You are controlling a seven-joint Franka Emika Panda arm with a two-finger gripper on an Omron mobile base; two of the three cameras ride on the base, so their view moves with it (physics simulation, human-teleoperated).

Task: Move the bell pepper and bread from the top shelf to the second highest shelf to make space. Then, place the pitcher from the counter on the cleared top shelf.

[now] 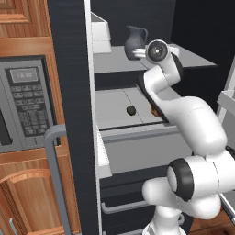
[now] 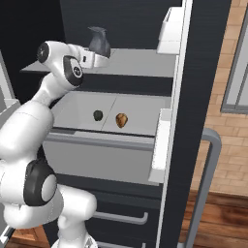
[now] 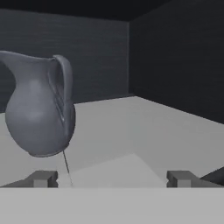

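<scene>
The pitcher point(image 3: 40, 109) stands upright on the top shelf point(image 1: 193, 58) of the fridge, near its front edge, with the handle turned to the right in the hand view. One level lower, the bell pepper point(image 2: 98, 115) and the bread point(image 2: 121, 119) lie side by side but apart on the second shelf point(image 2: 140, 114). So by how things lie, the task looks nearly finished.

The claw point(image 3: 113, 178) is wide apart and holds nothing; its two fingertips point(image 3: 43, 178) show low in the hand view, with the pitcher just beyond the left one and free of it.

The main risk now is the way out. The left finger is close to the belly of the pitcher, so a sideways swing of the hand could knock it. The pitcher has a round belly on a small foot, so it probably tips easily, and it could roll off the front edge. A straight pull back from the shelf seems the safest. The arm also passes near the lower shelf, and the elbow could brush the bread there.
</scene>
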